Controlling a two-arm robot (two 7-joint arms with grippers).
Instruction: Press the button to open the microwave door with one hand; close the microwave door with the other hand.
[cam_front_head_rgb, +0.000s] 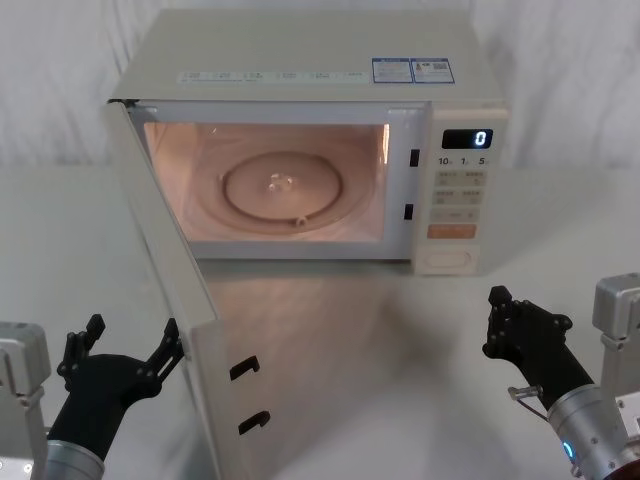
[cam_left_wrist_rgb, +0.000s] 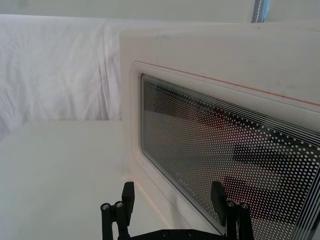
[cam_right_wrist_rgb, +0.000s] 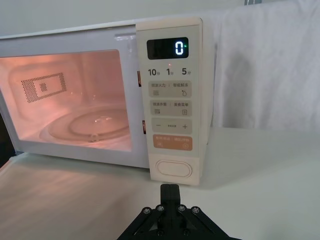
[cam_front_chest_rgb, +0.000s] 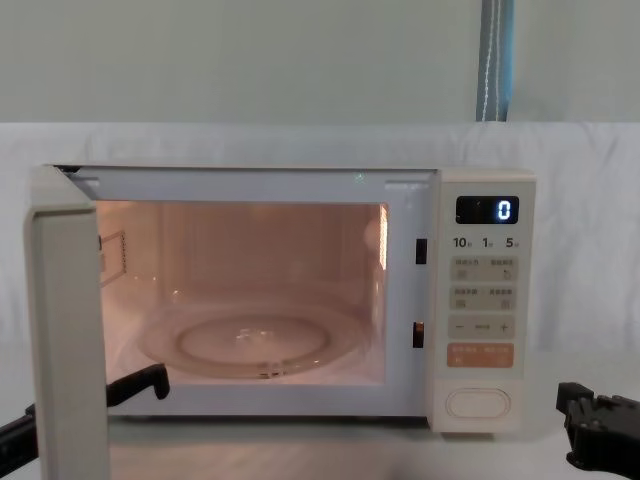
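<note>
Microwave door (cam_front_head_rgb: 190, 300) swung open toward robot, left gripper (cam_front_head_rgb: 125, 350) fingers spread, right gripper (cam_front_head_rgb: 500, 320) fingers closed, empty.

Open microwave door (cam_front_head_rgb: 190, 330) (beside left hand (cam_front_head_rgb: 125, 352))

Head cam is looking down from up high at the whole microwave (cam_front_head_rgb: 310, 130) with its door (cam_front_head_rgb: 175, 310) hanging open, while the chest cam is sitting low and facing it straight on, so both are sharing the lit cavity and the control panel (cam_front_chest_rgb: 483, 310). Left wrist cam is pointing right up close at the door's dotted window (cam_left_wrist_rgb: 235, 160) from outside. Right wrist cam is facing the panel from a bit back, catching the button (cam_right_wrist_rgb: 173, 168) too.
</note>
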